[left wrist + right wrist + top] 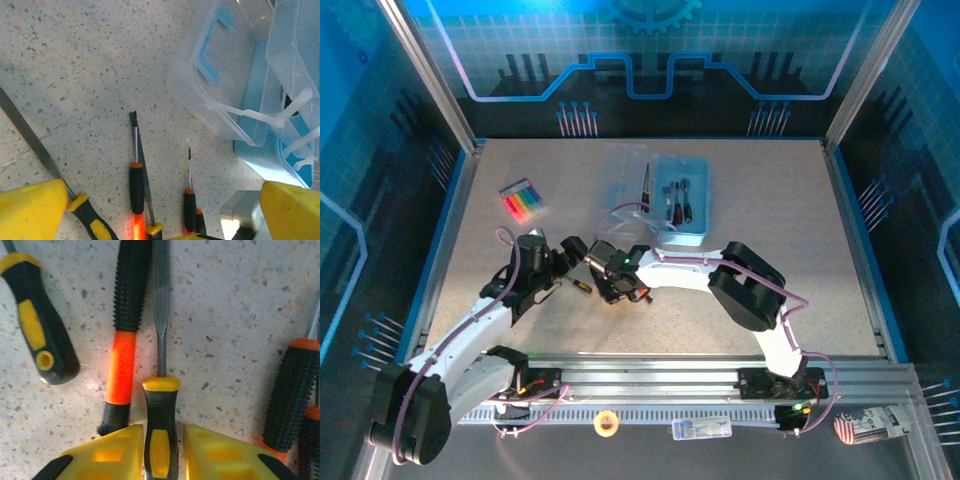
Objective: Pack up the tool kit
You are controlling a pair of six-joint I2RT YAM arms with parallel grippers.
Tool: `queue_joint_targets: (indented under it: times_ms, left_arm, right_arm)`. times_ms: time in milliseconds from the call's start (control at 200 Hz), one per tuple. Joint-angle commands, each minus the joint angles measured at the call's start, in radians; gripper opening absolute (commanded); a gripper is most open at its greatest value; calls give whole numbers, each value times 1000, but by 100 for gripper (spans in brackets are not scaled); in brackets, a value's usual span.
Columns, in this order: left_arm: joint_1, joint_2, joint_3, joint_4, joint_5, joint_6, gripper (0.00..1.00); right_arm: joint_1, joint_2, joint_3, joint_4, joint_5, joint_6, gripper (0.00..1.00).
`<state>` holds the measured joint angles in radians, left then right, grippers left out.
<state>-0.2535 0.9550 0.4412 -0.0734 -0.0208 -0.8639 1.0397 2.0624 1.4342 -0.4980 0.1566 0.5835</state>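
Right gripper (162,435): the yellow fingers are cut off by the bottom edge. Whether they press the handle between them cannot be told.
Yellow-handled file (161,384): the handle end is lost below the frame, the blade tip above it.
Orange-banded screwdriver (124,340): the upper part runs off the top.
Handles at right (292,390): clipped by the right edge, kind unclear.
Left gripper (162,210): both fingers are cropped at the bottom corners.
Tool handles (136,195): the lower ends are cut off in the left wrist view.
Blue case (260,157): cropped at top and right.
Tools in the case (677,200): too small to name.
Loose tools (578,286): mostly hidden beneath the two grippers from above.
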Motion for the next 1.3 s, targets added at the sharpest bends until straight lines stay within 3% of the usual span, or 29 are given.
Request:
queue_joint_targets:
  times_ms: [0,505,610,840,1296]
  left_arm:
    - [-4,-19,-16,-16,-9,14,99]
    - [-3,-48,-22,-38,-33,31,99]
    - [-4,-42,-18,-34,-33,30,99]
    - [-3,-67,-10,-62,-59,39,99]
    - [-1,-134,2,-92,-90,47,99]
  right_arm:
    - [-1,30,54,-53,12,-12,31]
    - [-36,130,145,-128,43,-67,31]
    - [-37,141,153,-132,48,-75,23]
    - [-54,12,80,-68,30,-52,16]
    - [-82,-175,-1,-22,-15,-16,15]
